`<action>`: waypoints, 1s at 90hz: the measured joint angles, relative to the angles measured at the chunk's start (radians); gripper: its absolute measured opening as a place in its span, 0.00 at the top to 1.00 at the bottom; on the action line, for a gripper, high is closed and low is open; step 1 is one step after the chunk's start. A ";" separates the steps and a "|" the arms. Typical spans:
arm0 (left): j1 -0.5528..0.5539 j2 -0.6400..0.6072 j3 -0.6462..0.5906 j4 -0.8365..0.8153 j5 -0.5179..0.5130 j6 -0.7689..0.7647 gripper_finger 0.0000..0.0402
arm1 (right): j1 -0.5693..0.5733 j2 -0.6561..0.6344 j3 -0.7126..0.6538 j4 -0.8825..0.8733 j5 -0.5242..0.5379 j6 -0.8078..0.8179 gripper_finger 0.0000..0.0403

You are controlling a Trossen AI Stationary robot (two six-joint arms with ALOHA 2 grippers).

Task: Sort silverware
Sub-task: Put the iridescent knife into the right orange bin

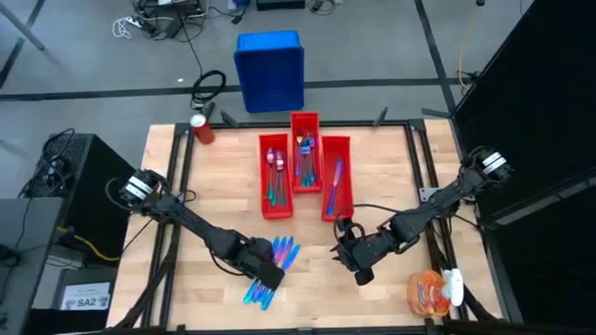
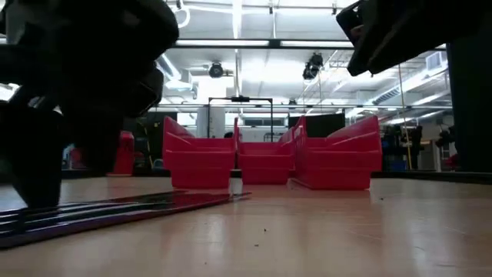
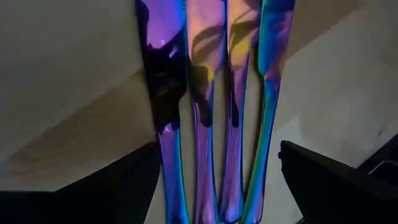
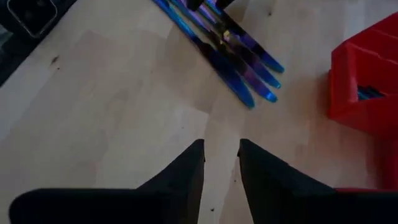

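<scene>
A: Silverware (image 1: 272, 268), loose lot: where does it lie?
B: Near the front edge of the wooden desk (image 1: 223, 177), left of centre. A fan of slim iridescent pieces, blue to purple, side by side and flat on the wood.

A: Left claw (image 1: 267, 272)?
B: Directly over that fan. Its wrist view shows four handles (image 3: 211, 112) running between the two dark fingers, which stand wide apart and grip nothing.

A: Right claw (image 1: 359, 270)?
B: Right of centre, near the front, just off the end of the rightmost bin. Fingers (image 4: 180, 174) nearly together with a narrow gap, empty, pointing across bare wood toward the fan.

A: Sorted stock?
B: Three long red bins (image 1: 305, 172) side by side at the desk's middle, each holding some pieces already.

A: Other items?
B: Blue crate (image 1: 270, 70) on the floor beyond the desk; orange bottle (image 1: 429, 291) at the front right corner.
</scene>
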 joint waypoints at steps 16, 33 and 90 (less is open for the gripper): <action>0.000 0.006 0.000 -0.005 -0.010 -0.002 0.23 | 0.000 0.000 0.000 -0.002 0.000 0.001 0.80; 0.000 0.051 0.005 -0.008 -0.012 0.026 0.23 | 0.000 0.000 0.000 -0.001 0.000 0.005 0.81; 0.022 0.076 0.128 -0.182 0.021 0.184 0.29 | 0.000 0.000 0.000 0.001 -0.005 0.018 0.81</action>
